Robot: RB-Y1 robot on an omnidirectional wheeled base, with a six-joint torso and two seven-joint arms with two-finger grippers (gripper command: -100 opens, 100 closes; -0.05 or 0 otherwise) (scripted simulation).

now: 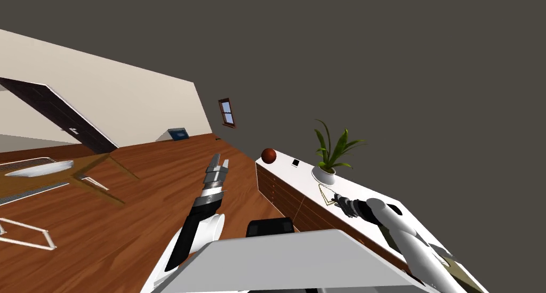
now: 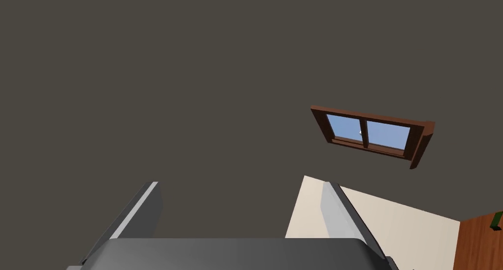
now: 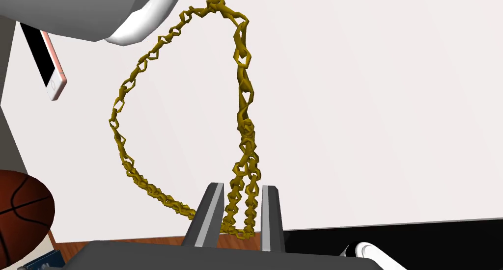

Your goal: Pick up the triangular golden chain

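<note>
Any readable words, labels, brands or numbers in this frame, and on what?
None can be read. The phone shows a blank black screen, the basketball only plain seams, the golden chain no tag. The blue thing by the far wall is too small to tell.

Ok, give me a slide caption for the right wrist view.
Right gripper shut on the golden chain on a white top, phone and basketball nearby.

On my right a white worktop (image 3: 368, 110) tops a cabinet with brown drawer fronts (image 1: 282, 195). At its far end sits a basketball (image 1: 269, 155). Near it a phone (image 1: 295, 162) lies flat, and next comes a leafy plant (image 1: 333, 146) in a white pot (image 1: 323, 175). The floor (image 1: 160, 199) is reddish wood, and a small window (image 1: 227, 112) is set in the dark wall.
</note>
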